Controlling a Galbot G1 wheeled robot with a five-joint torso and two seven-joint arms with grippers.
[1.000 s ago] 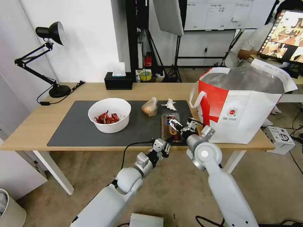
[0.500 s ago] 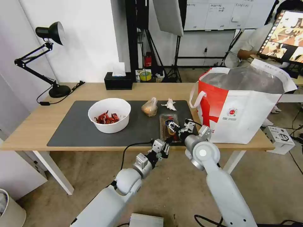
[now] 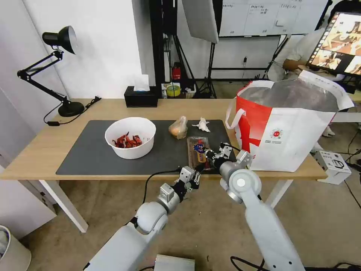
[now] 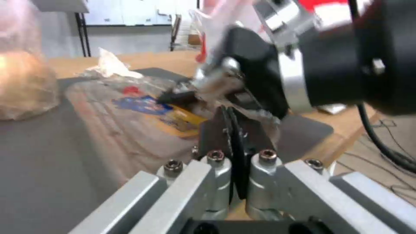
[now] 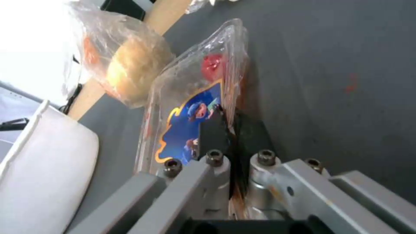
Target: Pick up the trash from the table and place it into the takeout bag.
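Just below the centre of the head view, the right gripper (image 3: 209,153) has its black fingers pinched nearly together on the near right edge of the clear plastic clamshell tray with a blue cartoon label (image 3: 197,151), thin plastic caught between the pads. The tray lies on the dark grey rectangular mat (image 3: 90,150), its long axis running away from the robot towards the crumpled white tissue (image 3: 202,124). The large white takeout bag with red panels (image 3: 285,124) stands open-topped at centre right, just beside that arm. The left gripper (image 3: 196,178), fingers pressed together on nothing, hangs at the near edge of the light-wood table (image 3: 37,150), so the right arm looks the better placed for the carry.
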